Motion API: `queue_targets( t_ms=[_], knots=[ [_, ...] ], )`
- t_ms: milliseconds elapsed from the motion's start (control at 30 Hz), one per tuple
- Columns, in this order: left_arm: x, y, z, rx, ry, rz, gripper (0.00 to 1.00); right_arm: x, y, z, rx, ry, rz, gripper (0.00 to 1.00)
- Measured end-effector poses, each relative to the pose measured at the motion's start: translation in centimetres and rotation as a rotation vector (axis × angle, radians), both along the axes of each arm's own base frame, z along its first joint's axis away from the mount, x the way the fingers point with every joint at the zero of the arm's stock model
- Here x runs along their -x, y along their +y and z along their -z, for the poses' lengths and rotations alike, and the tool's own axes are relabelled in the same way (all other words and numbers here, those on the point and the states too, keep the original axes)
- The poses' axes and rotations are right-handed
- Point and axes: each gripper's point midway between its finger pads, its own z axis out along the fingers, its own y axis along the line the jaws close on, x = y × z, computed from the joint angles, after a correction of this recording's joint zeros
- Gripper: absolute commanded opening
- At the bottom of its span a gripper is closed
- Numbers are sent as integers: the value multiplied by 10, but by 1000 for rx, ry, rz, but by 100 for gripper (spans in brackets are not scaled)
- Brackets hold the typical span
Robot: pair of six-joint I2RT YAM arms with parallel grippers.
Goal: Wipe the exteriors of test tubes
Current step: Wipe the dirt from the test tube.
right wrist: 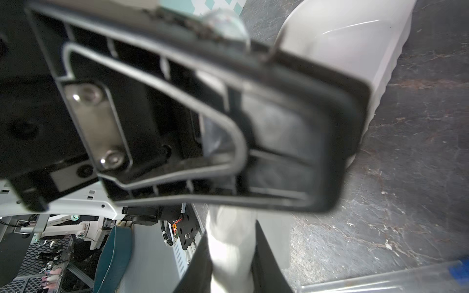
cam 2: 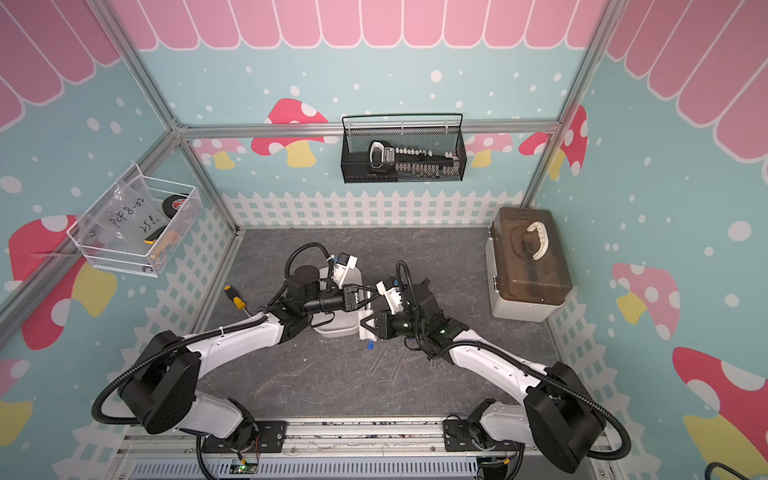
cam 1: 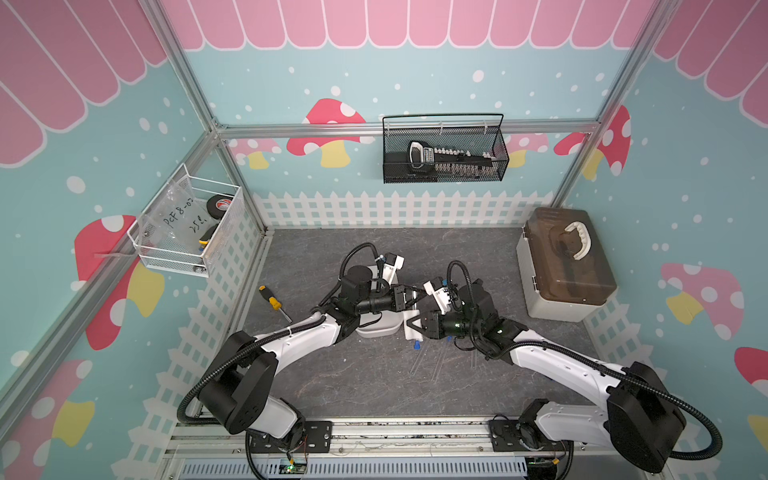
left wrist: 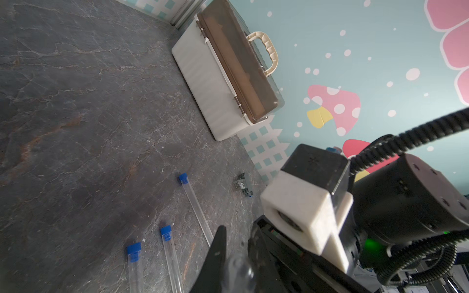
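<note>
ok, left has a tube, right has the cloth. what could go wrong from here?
The left gripper pinches the held tube near its rounded end: it may slip or crack once wiped. The right gripper, shut on the cloth, sits close by: they could clash. Three loose tubes lie beside the right arm, easily knocked.

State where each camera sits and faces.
Top views: high in front, looking down on the grey table; both arms show.
Left wrist: behind the left gripper, facing past it to test tubes and the brown-lidded box.
Right wrist: behind the right gripper, which pinches white cloth, facing the left gripper close up.
Wrist views share the held tube's round end.
</note>
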Motion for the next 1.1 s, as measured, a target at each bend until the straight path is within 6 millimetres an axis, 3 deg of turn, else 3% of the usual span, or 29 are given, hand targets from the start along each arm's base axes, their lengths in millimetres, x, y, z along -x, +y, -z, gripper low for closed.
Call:
queue_targets(
  t_ms=[533, 833, 1100],
  knots=[
    [-16, -3, -6, 34, 8, -38, 6, 11, -10, 12, 6, 12, 27, 23],
    [-7, -8, -7, 55, 18, -25, 6, -19, 7, -5, 16, -50, 33, 22],
    [-5, -5, -9, 62, 6, -34, 6, -31, 7, -18, 5, -89, 44, 21]
  ],
)
